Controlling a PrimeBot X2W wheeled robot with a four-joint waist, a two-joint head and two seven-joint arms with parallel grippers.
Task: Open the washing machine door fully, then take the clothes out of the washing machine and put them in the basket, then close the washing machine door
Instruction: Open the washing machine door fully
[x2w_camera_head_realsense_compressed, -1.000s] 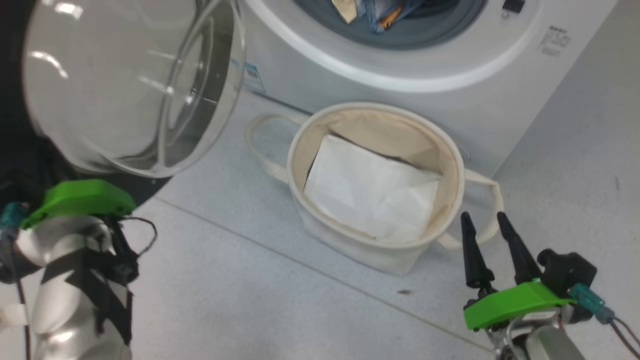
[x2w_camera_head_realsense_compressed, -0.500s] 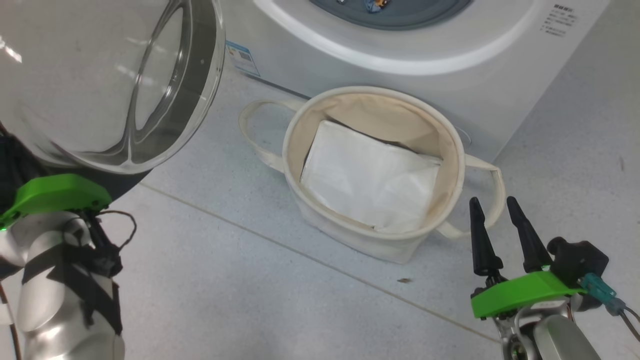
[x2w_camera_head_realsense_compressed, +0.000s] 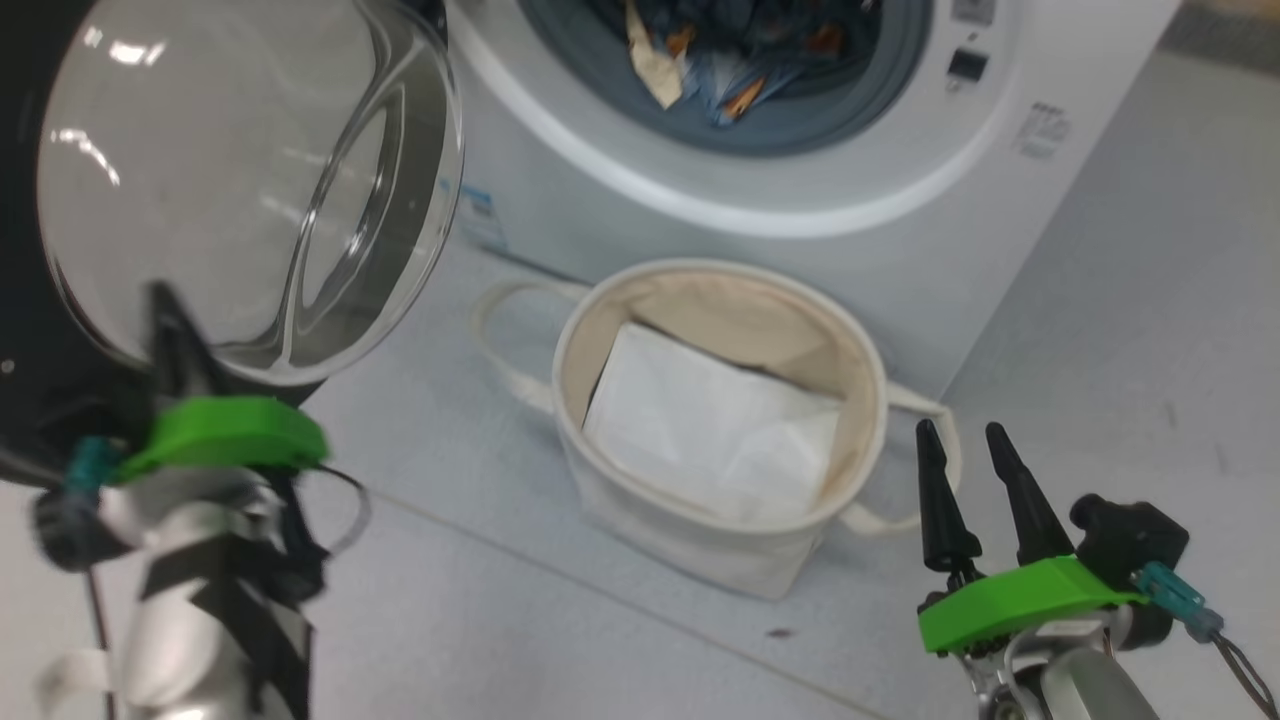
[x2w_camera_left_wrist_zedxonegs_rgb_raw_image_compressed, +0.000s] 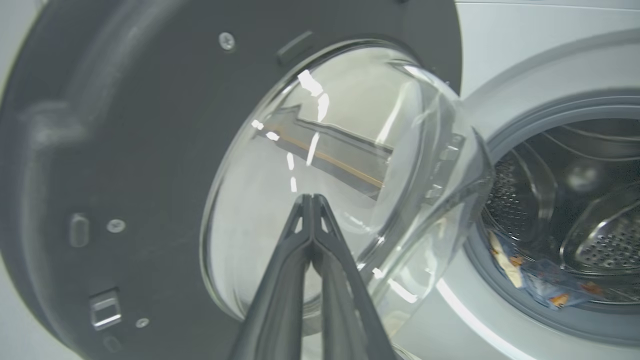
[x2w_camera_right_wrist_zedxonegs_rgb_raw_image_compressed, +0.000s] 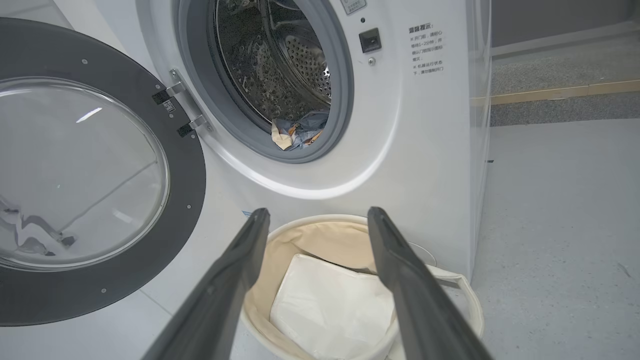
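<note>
The washing machine door (x2w_camera_head_realsense_compressed: 250, 190) stands swung open at the left, its black rim (x2w_camera_left_wrist_zedxonegs_rgb_raw_image_compressed: 125, 150) and glass bowl (x2w_camera_right_wrist_zedxonegs_rgb_raw_image_compressed: 80, 170) turned toward me. My left gripper (x2w_camera_left_wrist_zedxonegs_rgb_raw_image_compressed: 310, 197) is shut and holds nothing. Its fingertips sit close in front of the glass bowl, and one blurred finger (x2w_camera_head_realsense_compressed: 175, 340) shows before the door. The clothes (x2w_camera_head_realsense_compressed: 740, 60), blue with orange print, lie in the drum of the washing machine (x2w_camera_head_realsense_compressed: 900, 200), low at its front (x2w_camera_right_wrist_zedxonegs_rgb_raw_image_compressed: 300, 132). The cream basket (x2w_camera_head_realsense_compressed: 700, 540) stands on the floor below the drum. My right gripper (x2w_camera_head_realsense_compressed: 955, 432) is open and empty, just right of the basket and above its rim (x2w_camera_right_wrist_zedxonegs_rgb_raw_image_compressed: 317, 212).
A flat white sheet (x2w_camera_head_realsense_compressed: 710, 420) lies in the basket. The basket's strap handles loop out to left and right. Pale floor stretches to the right of the washer, up to a grey strip with a wooden edge (x2w_camera_right_wrist_zedxonegs_rgb_raw_image_compressed: 565, 92).
The head camera has tilted, so more of the drum shows. My left arm has risen and its finger now stands in front of the door glass. The right gripper stays open by the basket.
</note>
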